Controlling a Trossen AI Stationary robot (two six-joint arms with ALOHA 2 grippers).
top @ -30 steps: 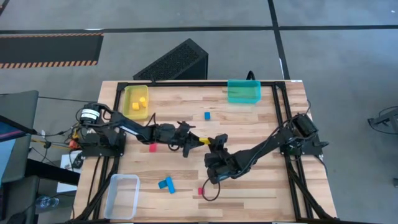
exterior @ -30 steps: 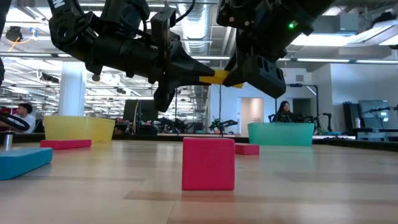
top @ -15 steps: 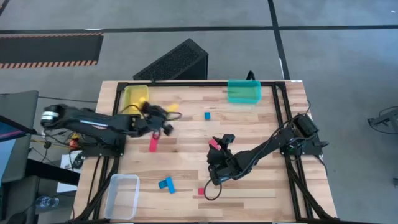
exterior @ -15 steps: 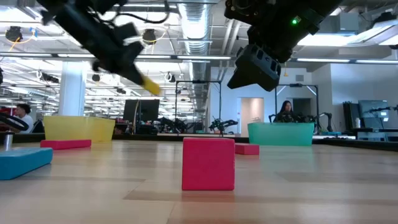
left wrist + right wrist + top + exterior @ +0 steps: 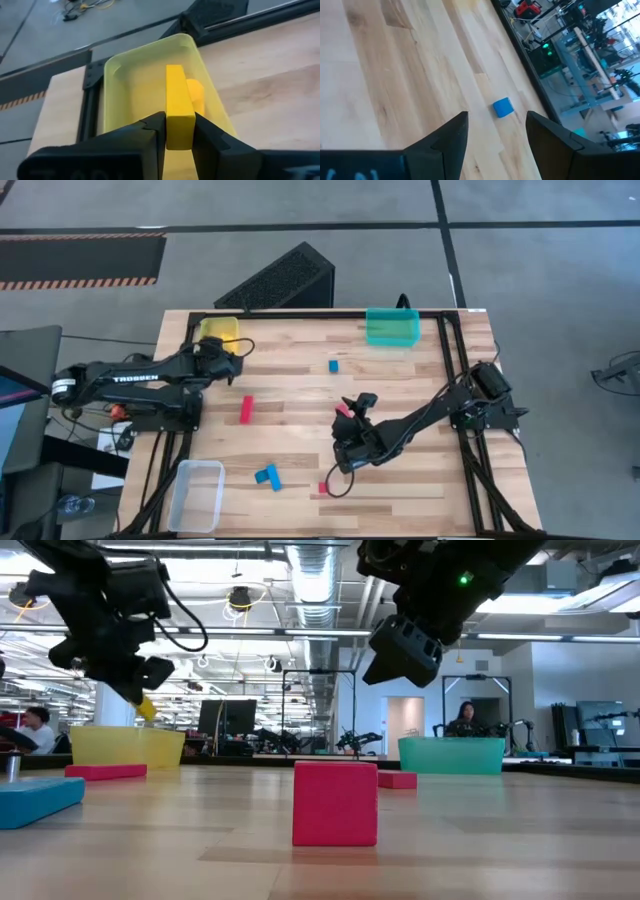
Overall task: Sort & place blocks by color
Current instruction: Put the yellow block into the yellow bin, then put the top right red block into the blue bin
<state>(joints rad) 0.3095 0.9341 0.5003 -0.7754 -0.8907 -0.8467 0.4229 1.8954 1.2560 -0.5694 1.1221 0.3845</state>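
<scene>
My left gripper (image 5: 224, 350) hovers over the yellow bin (image 5: 218, 328) at the table's far left, shut on a yellow bar (image 5: 179, 95). In the low view the bar (image 5: 146, 708) pokes down out of the gripper (image 5: 135, 680), above the bin (image 5: 125, 745). Another yellow block (image 5: 196, 92) lies inside the bin (image 5: 145, 65). My right gripper (image 5: 355, 405) hangs open above the middle of the table. Through its wrist view, between its fingers (image 5: 495, 130), a blue cube (image 5: 503, 107) rests on the wood. My left gripper pinches the yellow bar between its two fingers at the bar's rear end (image 5: 179, 137). The rest of the bar sticks out forward past the fingertips (image 5: 156, 125). The fingers slant down from above. The bar is lifted clear, over the open yellow bin.
A red bar (image 5: 246, 409), a blue cube (image 5: 334, 366), blue blocks (image 5: 267, 476), a red cube (image 5: 323, 487) and a small red block (image 5: 343, 411) lie on the table. A teal bin (image 5: 392, 327) stands at the far edge, a clear bin (image 5: 197, 492) at the near left corner.
My left gripper has carried the yellow bar from the middle of the table, where it met my right gripper, toward the left and far edge until it is over the yellow bin. My right gripper no longer touches the bar and has stayed near the middle.
</scene>
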